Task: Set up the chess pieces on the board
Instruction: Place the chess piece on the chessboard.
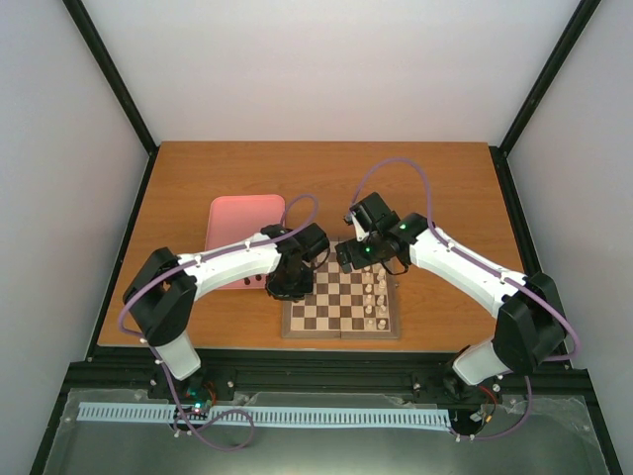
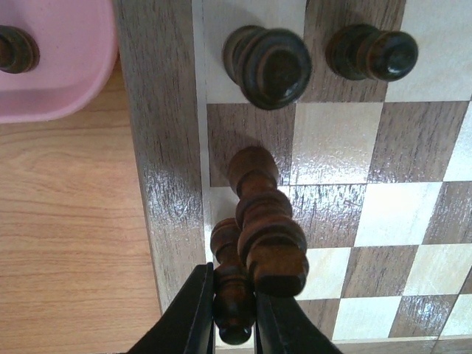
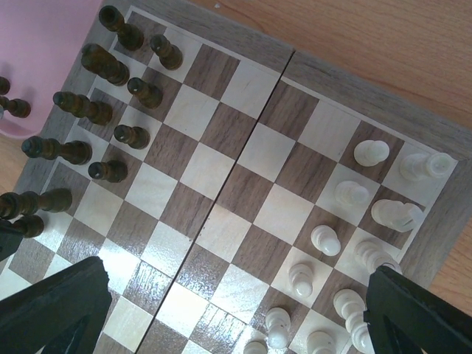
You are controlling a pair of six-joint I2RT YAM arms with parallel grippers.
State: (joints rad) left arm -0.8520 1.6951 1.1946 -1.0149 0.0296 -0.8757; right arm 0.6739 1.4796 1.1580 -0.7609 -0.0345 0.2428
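The left pincer (image 2: 233, 295) is clenched on a slim dark piece (image 2: 228, 254), holding it at the edge squares of the board (image 2: 166, 184). Whether its base touches the square cannot be told. Just ahead of the fingertips, close beside the held one, stands a taller dark piece (image 2: 269, 236), and farther ahead stands a pair of dark pieces (image 2: 269, 66). Ahead and to the left of this pincer, the pink tray (image 2: 66, 74) sits on the counter (image 2: 66, 243) beside the board, with at least one stray dark piece (image 2: 15, 48) in it.

The right pincer (image 3: 236, 295) hangs released, jaws wide, above the board's middle. To its left, some nine dark men (image 3: 103, 65) stand in two files; to its right, the white pieces (image 3: 352, 193) look mostly placed. The dark side seems past half done, with a few pieces left to bring from the tray.
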